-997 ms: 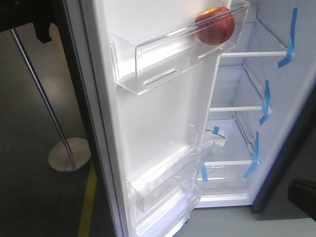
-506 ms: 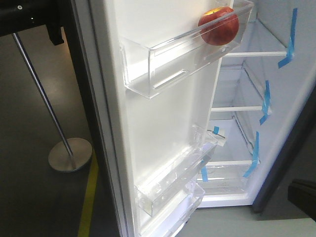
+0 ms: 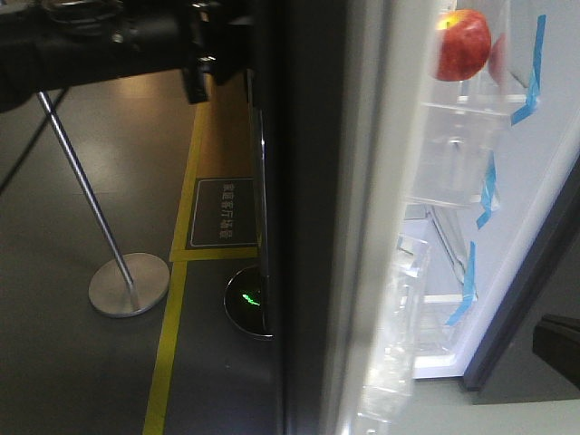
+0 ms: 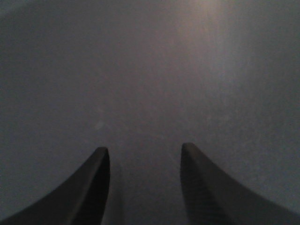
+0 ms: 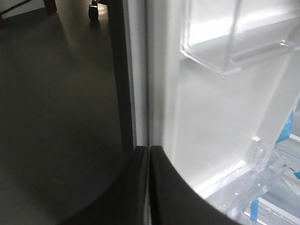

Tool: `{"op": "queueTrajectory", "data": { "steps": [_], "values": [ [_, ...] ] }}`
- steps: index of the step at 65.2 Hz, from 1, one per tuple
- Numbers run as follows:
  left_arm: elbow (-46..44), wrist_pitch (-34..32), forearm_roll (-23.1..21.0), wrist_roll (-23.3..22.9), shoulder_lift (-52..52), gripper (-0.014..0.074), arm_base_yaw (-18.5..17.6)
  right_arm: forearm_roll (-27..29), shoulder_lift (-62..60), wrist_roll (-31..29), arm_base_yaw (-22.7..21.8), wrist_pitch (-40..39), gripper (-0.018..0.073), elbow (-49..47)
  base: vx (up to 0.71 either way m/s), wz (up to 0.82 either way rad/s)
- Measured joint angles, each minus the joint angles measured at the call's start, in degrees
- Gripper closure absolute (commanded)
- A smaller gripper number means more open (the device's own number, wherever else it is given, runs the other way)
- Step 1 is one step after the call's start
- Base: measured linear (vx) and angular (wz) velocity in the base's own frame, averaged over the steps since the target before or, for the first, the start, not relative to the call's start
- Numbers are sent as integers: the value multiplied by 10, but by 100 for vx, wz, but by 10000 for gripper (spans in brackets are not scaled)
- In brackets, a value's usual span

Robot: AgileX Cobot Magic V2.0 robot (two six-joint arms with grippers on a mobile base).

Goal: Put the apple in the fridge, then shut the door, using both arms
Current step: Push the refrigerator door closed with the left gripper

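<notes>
Apple (image 3: pixel 464 43) sat high in a clear door bin (image 3: pixel 458 101), on the far side of the door (image 3: pixel 308 227) from the left tool (image 4: pixel 143 152). Left tool: fingers spread, facing the door's grey outer face. Right tool (image 5: pixel 148 152): fingers pressed together, just before the door's edge. Floor sign (image 3: pixel 225 213) below left tool; characters too blurred to read.

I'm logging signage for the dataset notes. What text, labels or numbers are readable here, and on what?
On the floor sign: a row of pale characters on a dark panel, too blurred to read.
On the door, the fridge and the apple: no text visible.
</notes>
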Motion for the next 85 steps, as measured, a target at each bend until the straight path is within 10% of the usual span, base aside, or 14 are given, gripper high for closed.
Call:
{"op": "queueTrajectory", "data": {
  "steps": [17, 41, 70, 85],
  "values": [
    [0, -20, 4, 49, 0, 246, -71, 1, 0, 3, 0, -52, 562, 0, 0, 0],
    [0, -18, 4, 89, 0, 246, -43, 2, 1, 7, 0, -130, 522, 0, 0, 0],
    [0, -15, 99, 91, 0, 246, -27, -6, 117, 7, 0, -312, 23, 0, 0, 0],
    [0, -15, 108, 91, 0, 246, -27, -5, 209, 3, 0, -421, -32, -1, 0, 0]
  ]
}}
